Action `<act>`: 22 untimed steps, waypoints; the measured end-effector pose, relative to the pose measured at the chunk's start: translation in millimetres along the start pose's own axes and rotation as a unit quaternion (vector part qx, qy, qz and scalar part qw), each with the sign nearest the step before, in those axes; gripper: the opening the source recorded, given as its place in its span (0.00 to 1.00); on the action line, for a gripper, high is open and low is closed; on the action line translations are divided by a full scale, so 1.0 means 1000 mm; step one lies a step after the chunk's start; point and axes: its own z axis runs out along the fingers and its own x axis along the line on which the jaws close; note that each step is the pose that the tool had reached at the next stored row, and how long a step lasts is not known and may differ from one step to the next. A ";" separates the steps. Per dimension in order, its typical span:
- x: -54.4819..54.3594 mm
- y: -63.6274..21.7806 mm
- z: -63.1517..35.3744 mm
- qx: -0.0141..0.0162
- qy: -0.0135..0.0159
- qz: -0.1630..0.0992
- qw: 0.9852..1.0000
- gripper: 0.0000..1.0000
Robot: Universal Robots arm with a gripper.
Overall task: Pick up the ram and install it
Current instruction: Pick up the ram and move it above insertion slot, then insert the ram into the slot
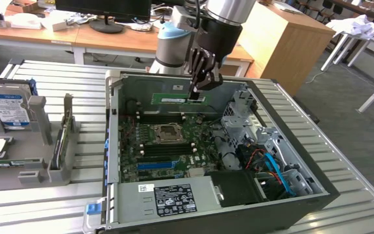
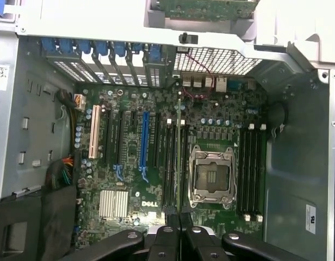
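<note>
Exterior view: an open computer case (image 1: 114, 126) lies on its side on a slatted metal tabletop (image 1: 346, 212), with the motherboard (image 1: 141, 146) facing up. The arm (image 1: 223, 19) comes down from the top of the picture, its wrist pointing straight down into the case. The gripper (image 1: 196, 97) is closed on the ram (image 1: 171, 99), pinching its upper edge near the end toward the exterior view's right. The ram is a long green stick standing on edge and held level, high above the board, over the slots on the near side of the processor socket (image 1: 168, 130). A blue slot strip (image 1: 156, 165) and a labelled power supply (image 1: 174, 199) lie nearer the camera. On the exterior view's left, a grey tray (image 1: 37, 170) holds an upright hard drive (image 1: 8, 109).

Wrist view: the camera looks straight down between the fingers (image 2: 166, 239), so the ram (image 2: 180, 152) appears only as a thin edge-on line running away from the gripper (image 2: 181, 223). That line lies parallel to a bank of long black slots (image 2: 168, 163) and over it, with black slots showing on both sides. A second bank of black slots (image 2: 251, 168) lies on the socket's other side, and the blue slot strip (image 2: 145, 138) lies beyond the first bank.

The exterior view shows that the ram's lower edge hangs well above the board. The arm's base is hidden behind the case.
</note>
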 end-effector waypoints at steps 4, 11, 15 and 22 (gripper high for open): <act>0.000 -0.0028 -0.0001 0.000 0.000 0.000 1.000 0.12; 0.000 -0.0028 -0.0001 0.000 0.000 0.000 1.000 0.12; 0.000 -0.0029 0.0004 0.000 0.000 0.000 1.000 0.12; 0.000 -0.0033 0.0065 0.000 0.000 0.000 1.000 0.12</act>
